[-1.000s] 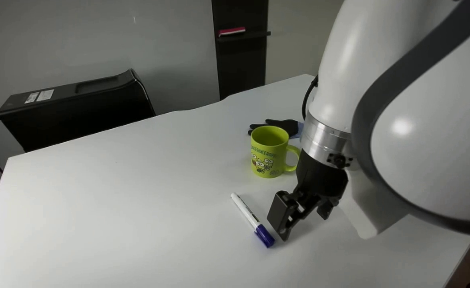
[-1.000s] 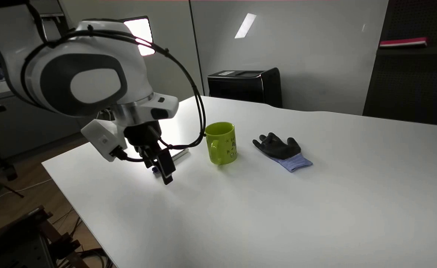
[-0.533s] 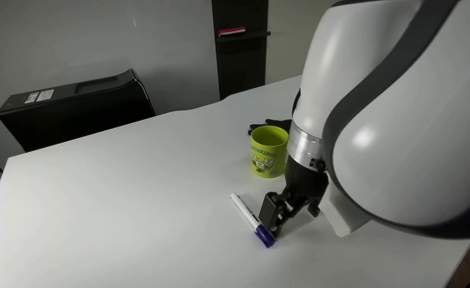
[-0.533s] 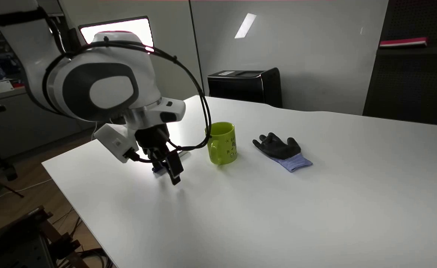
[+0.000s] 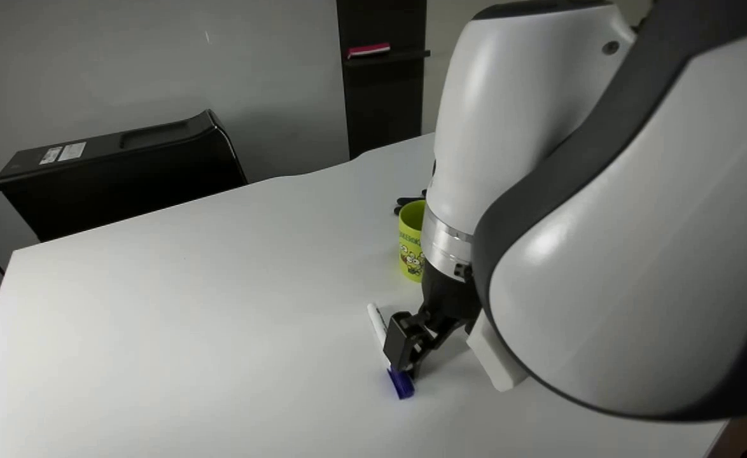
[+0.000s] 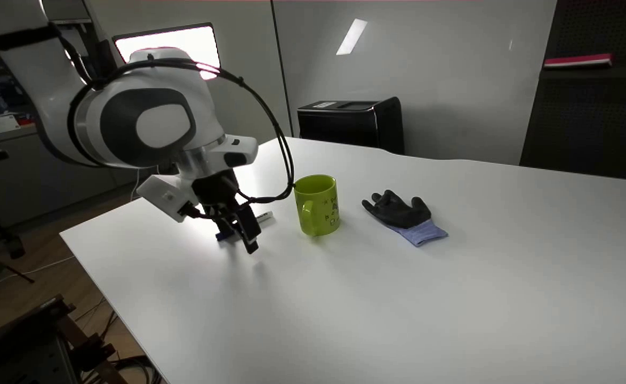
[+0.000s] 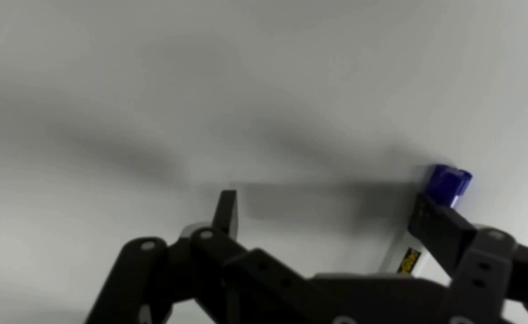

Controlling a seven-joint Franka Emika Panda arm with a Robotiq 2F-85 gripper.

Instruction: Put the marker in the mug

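The marker lies on the white table, its white barrel (image 5: 378,323) and blue-purple cap (image 5: 401,383) showing on either side of a gripper finger (image 5: 400,340). In the wrist view my gripper (image 7: 323,198) is open, with a wide gap holding nothing. Its right finger covers the middle of the marker (image 7: 446,182); whether it rests on it or beside it I cannot tell. The yellow-green mug (image 6: 318,208) stands upright, handle towards the camera, just beyond the marker's white end (image 6: 264,217). In an exterior view the arm hides the right part of the mug (image 5: 410,248).
A black glove with a blue cuff (image 6: 398,210) lies on the table (image 6: 451,298) past the mug. A black box-shaped unit (image 5: 119,178) stands behind the table's far edge. A dark shelf with a red and white item (image 5: 368,49) is at the back.
My gripper has moved to the left in the view where the arm is at the right, from beside the marker onto it. The marker's cap end has swung left. The mug has not moved.
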